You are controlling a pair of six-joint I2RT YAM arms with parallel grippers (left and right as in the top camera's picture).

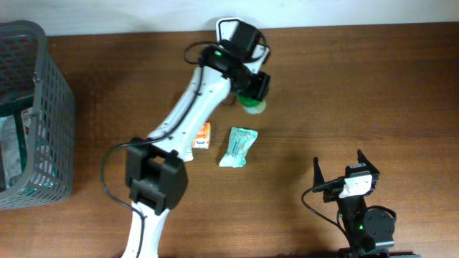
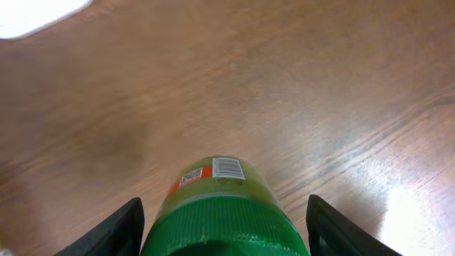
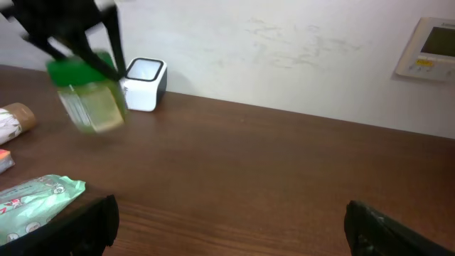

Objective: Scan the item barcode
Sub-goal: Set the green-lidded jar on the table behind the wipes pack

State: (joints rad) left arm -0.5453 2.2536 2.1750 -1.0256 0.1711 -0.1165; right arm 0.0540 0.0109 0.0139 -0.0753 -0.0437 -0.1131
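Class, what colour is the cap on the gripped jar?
Green: the cap of the jar shows best in the left wrist view.

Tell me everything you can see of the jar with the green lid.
The jar has a ribbed green lid and a yellowish-green, translucent-looking body. Its orange label bears a white barcode patch, seen uppermost in the left wrist view. The left gripper holds it by the lid, tilted, seemingly raised over the wooden table, close to a white scanner.

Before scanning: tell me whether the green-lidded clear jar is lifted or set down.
Lifted: left gripper holds the jar above the brown wooden table.
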